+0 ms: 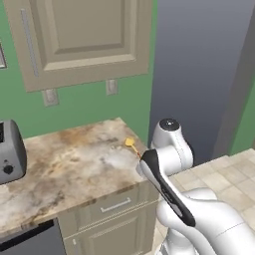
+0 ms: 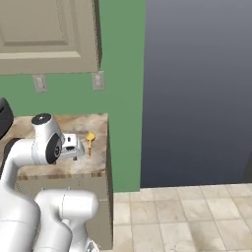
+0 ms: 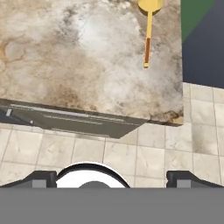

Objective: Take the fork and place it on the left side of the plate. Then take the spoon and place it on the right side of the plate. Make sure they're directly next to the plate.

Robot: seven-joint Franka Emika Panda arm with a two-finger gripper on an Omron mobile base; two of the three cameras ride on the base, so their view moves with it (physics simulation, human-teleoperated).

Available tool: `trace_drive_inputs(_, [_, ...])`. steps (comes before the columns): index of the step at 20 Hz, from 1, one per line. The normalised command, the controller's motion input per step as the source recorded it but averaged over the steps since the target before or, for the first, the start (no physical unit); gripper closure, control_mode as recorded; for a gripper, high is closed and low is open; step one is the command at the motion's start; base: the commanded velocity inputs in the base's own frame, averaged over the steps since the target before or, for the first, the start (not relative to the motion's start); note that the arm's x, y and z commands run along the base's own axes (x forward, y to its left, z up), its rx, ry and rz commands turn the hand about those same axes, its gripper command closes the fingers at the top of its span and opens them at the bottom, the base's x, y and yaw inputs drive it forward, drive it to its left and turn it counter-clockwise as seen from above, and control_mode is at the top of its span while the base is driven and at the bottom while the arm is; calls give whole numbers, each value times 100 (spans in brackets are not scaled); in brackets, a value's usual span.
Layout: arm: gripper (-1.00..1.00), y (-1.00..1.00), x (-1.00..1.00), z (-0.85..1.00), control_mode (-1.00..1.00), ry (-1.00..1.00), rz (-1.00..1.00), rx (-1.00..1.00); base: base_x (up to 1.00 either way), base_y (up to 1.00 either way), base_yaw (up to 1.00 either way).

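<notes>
the two-finger claw (image 3: 112,177) stands spread wide, its dark fingertips (image 3: 41,178) far apart at the bottom of the hand view, with nothing between them. it hangs off the marbled beige stone surface (image 3: 65,57), over the pale tiled floor (image 3: 144,153) in front of the surface's front edge.

the small spoon with a yellow bowl-shaped head and orange handle (image 3: 148,30) lies flat on the surface ahead of the claw and a little toward its right finger, near the surface's right-hand edge. its handle points back toward the claw and its head points away. the spoon is apart from the claw, untouched.

in the left base view the spoon (image 1: 131,146) lies just beyond the white arm's elbow, close to the surface's corner. in the right base view the spoon (image 2: 90,141) lies just beside the claw's white housing. a grey toaster (image 1: 11,152) stands well off to the claw's left on the same surface.
</notes>
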Motion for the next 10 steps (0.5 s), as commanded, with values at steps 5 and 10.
trace_drive_inputs(5, [-100,0,0,0,100,0,0,0,29,0,1])
trace_drive_inputs(10, [-100,0,0,0,100,0,0,0,35,2,0])
